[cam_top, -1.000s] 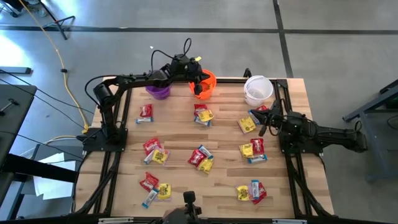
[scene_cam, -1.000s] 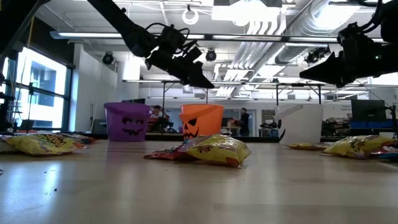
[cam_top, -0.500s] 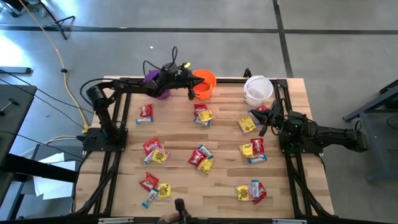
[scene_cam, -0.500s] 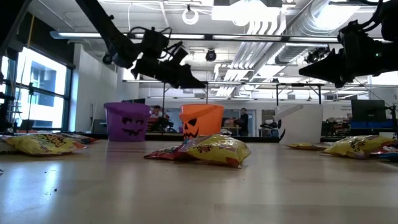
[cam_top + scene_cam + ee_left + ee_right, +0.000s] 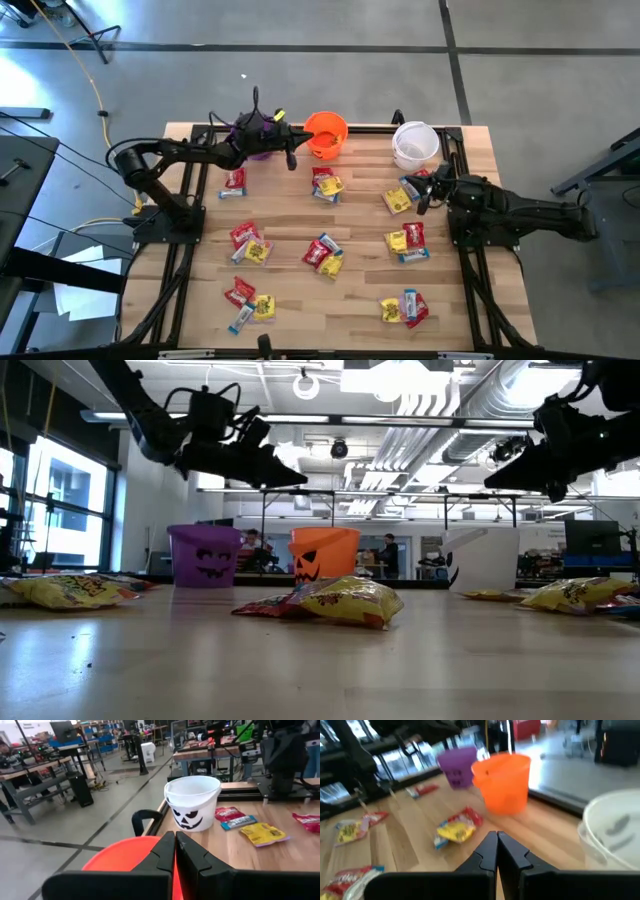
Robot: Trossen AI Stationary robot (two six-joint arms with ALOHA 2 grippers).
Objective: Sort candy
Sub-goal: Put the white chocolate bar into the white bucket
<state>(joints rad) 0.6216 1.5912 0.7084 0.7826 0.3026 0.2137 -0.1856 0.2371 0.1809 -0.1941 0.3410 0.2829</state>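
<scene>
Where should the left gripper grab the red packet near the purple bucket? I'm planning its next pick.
Probably from straight above: the red packet lies flat on the table, touching a blue packet, beside the purple bucket. Pinch across its narrow width near the middle. The left gripper, fingers shut, must open first.

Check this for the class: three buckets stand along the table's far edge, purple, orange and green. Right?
Not quite. The third bucket is white, not green; the high view shows it beside the orange bucket, with the purple bucket further along the far edge.
</scene>
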